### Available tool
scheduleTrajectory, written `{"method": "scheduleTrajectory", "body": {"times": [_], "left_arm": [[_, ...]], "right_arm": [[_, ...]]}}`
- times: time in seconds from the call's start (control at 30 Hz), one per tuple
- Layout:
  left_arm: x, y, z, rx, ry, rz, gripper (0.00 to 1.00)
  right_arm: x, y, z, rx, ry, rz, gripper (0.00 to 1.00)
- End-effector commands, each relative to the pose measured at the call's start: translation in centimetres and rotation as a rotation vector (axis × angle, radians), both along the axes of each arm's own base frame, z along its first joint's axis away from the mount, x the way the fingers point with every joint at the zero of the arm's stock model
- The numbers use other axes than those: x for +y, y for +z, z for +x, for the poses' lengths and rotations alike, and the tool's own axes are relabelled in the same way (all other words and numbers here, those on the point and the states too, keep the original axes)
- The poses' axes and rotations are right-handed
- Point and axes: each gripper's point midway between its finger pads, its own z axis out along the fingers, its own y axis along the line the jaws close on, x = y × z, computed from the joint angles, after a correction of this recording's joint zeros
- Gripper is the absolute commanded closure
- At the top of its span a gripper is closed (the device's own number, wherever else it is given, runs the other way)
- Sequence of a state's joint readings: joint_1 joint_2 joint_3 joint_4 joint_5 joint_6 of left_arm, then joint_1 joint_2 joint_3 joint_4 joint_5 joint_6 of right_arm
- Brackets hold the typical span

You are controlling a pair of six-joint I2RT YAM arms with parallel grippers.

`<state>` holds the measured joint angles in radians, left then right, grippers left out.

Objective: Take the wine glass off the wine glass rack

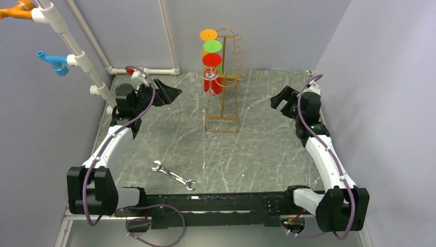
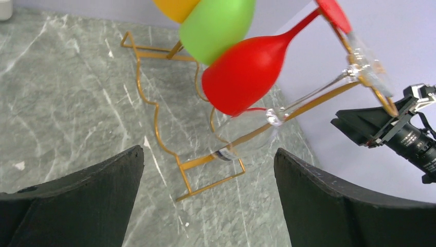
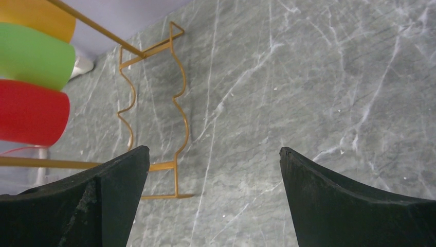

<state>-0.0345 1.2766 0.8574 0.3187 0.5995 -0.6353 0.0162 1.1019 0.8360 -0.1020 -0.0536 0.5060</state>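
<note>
The gold wire wine glass rack [image 1: 224, 77] stands at the middle back of the table. Several wine glasses hang upside down on its left side: orange [image 1: 208, 35], green [image 1: 212, 46], red [image 1: 212, 59] and, lowest, a clear one [image 1: 210, 74]. My left gripper [image 1: 169, 92] hovers open to the left of the rack, apart from it. In the left wrist view the red glass [image 2: 247, 72] and the clear glass [image 2: 252, 128] lie ahead of the open left gripper [image 2: 209, 152]. My right gripper [image 1: 280, 98] is open to the right of the rack; the rack's base [image 3: 177, 103] shows beyond the right gripper [image 3: 214, 150].
A metal wrench [image 1: 173, 176] lies on the grey marble table near the front centre. A white pipe frame [image 1: 77, 51] with blue and orange fittings runs along the back left. Walls close in the back and the right side.
</note>
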Motion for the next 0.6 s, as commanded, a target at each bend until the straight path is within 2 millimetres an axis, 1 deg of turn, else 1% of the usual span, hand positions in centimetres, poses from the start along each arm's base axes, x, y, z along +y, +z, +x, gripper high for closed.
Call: {"method": "scheduleTrajectory", "body": {"times": [0.0, 0.17, 0.3, 0.43, 0.57], "left_arm": [[-1.2, 3.8, -1.2, -0.111, -0.012, 0.075, 0.01], [-1.9, 6.8, -1.9, -0.155, -0.022, 0.070, 0.01], [-3.4, 9.8, -2.8, -0.236, -0.080, 0.011, 0.00], [-4.4, 11.5, -3.1, -0.266, -0.103, -0.023, 0.01], [-4.8, 12.6, -2.4, -0.237, -0.067, -0.042, 0.03]], "right_arm": [[1.2, 3.5, -0.1, -0.067, 0.067, 0.019, 0.00], [1.5, 4.4, -0.6, -0.070, 0.076, 0.039, 0.00], [2.7, 4.5, -1.0, -0.085, 0.129, 0.095, 0.00], [3.9, 4.1, -1.5, -0.081, 0.179, 0.147, 0.00], [4.5, 3.9, -1.8, -0.059, 0.199, 0.182, 0.00]]}}
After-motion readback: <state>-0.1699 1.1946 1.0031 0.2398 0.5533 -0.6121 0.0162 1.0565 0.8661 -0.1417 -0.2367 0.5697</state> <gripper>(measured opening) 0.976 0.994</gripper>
